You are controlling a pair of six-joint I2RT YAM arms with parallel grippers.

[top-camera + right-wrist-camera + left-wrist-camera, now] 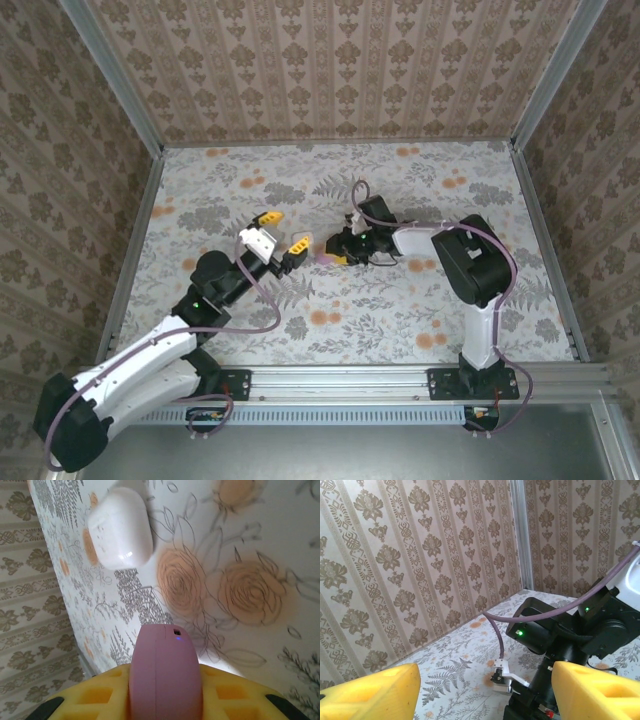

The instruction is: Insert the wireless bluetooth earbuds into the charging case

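Clamped in the right pincer: pink charging case, low over the counter; open up now and let it go on the counter; keep the left pincer, fingers apart and empty, where it is; mind the white case lying just beyond.

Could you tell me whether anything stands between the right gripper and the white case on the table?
Nothing visible does. The right gripper, shut on the pink case, faces the white case across open flowered tabletop.

The white case looks glossy plastic, the pink case satin-smooth, right pincer pads matt.
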